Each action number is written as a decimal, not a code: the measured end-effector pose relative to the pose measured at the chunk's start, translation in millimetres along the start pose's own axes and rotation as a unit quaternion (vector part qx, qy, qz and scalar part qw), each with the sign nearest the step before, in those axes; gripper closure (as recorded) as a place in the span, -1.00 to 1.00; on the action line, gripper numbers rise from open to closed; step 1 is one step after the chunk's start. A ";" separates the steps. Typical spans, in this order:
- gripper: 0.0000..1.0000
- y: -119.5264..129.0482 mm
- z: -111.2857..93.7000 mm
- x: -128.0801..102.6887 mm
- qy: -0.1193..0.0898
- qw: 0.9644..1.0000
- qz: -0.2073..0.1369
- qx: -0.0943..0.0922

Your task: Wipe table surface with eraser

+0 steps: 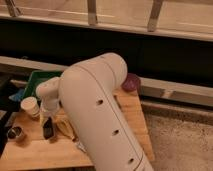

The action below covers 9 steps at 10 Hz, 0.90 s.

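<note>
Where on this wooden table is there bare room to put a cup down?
Bare wood shows along the table's right edge, between the arm and the purple bowl, and at the front left below the small tin. The left is crowded: white cup, green tray, banana, and the gripper.

Dark wall (pixel 150 55) under windows (pixel 120 10); speckled floor (pixel 180 142).

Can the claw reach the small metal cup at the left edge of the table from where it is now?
Probably yes. The claw is low over the wooden table, and bare wood lies between it and the metal cup; the white cup stands farther back.
</note>
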 end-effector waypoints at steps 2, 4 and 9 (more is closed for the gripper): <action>1.00 -29.1 -7.9 -7.9 -0.011 1.000 0.027 0.010; 1.00 -41.0 -16.0 -28.5 -0.035 0.999 0.039 0.009; 1.00 14.6 -9.1 -72.4 -0.063 0.998 -0.006 -0.020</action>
